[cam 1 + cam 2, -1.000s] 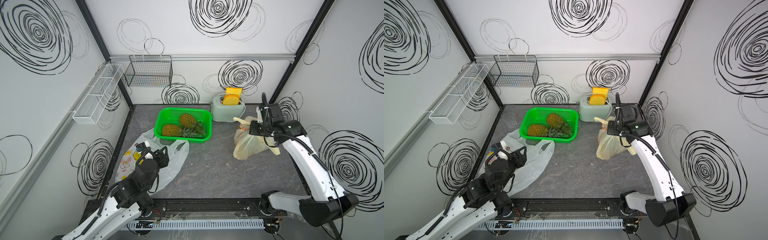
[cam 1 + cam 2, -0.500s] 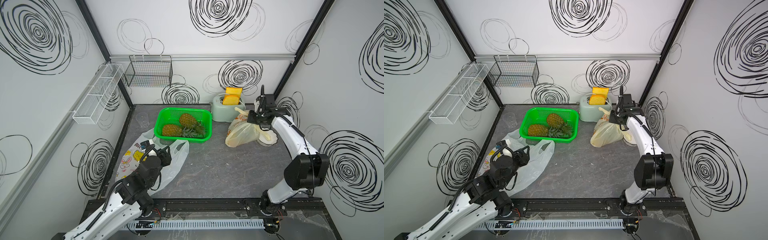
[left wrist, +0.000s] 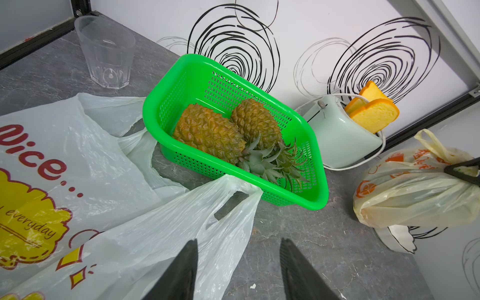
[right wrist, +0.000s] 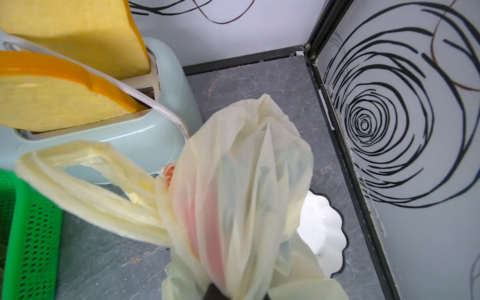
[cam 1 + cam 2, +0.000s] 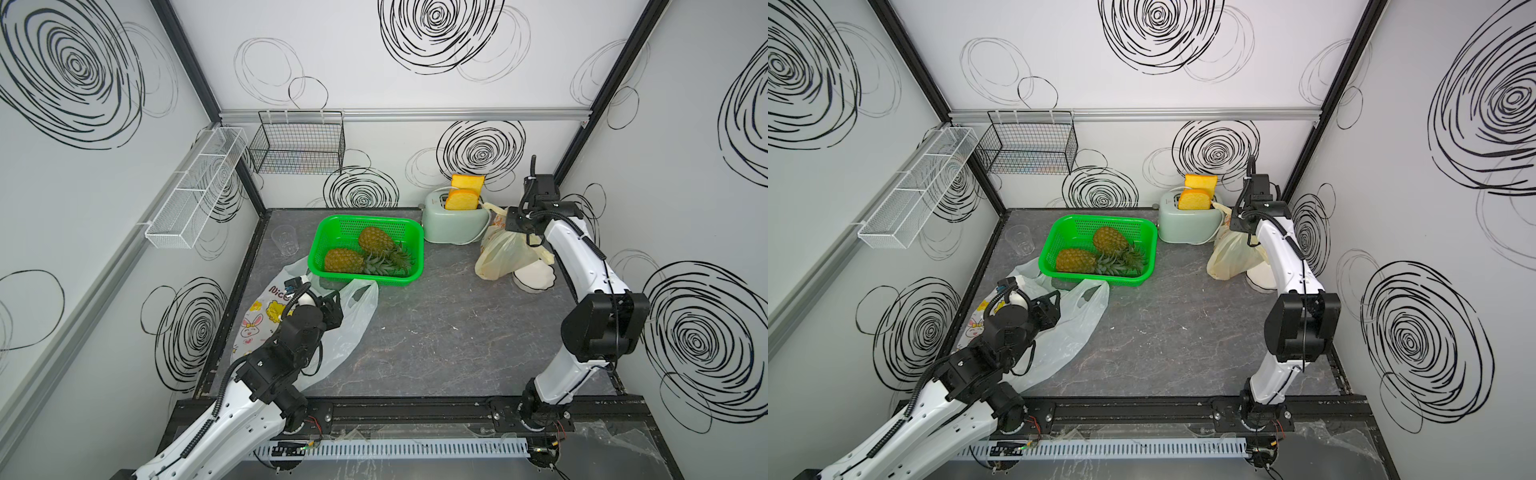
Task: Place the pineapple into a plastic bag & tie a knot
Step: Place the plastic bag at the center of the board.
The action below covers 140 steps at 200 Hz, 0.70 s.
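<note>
**Pineapples in the basket, yellow bag gripped by the toaster**

Two pineapples lie side by side in the green basket at the back of the table, their leafy crowns overlapping. The left gripper hovers with its jaws apart over a pale bag that lies flat in front of the basket, one handle reaching the basket's near wall. Its printed part lies nearer the left wall. The right gripper is clamped tight on the gathered neck of a yellow bag just beside the toaster. The bag's bulging body hangs down next to a white plate. Its contents cannot be made out.
</note>
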{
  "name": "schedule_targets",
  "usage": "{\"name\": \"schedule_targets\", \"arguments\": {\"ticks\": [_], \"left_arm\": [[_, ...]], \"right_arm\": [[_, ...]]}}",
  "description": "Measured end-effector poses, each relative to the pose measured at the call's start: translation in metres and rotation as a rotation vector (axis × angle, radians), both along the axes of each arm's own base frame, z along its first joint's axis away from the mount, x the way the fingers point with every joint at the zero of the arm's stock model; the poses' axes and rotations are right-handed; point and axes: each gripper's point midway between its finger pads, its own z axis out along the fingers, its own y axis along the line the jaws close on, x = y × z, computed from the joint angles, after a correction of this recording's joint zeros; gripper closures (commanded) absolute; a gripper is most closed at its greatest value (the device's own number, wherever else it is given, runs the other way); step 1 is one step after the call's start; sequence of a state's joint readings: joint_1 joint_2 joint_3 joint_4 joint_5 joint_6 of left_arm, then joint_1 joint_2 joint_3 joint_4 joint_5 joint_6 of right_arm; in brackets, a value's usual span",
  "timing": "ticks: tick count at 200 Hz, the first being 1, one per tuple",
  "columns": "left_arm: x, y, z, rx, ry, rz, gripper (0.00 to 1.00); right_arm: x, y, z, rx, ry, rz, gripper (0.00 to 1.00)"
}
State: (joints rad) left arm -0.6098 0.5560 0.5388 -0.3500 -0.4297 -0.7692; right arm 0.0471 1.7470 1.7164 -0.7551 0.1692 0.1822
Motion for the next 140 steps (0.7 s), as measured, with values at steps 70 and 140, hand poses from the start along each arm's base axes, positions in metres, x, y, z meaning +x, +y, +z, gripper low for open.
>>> {"name": "schedule_targets", "arguments": {"ticks": [70, 140], "left_arm": [[0.016, -0.015, -0.026, 0.037, 0.142, -0.120, 0.34], [0.023, -0.018, -0.037, -0.021, 0.220, -0.153, 0.28]], "right_arm": [[0.029, 0.018, -0.013, 0.071, -0.029, 0.069, 0.36], [0.026, 0.027, 0.008, 0.112, -0.080, 0.126, 0.01]]}}
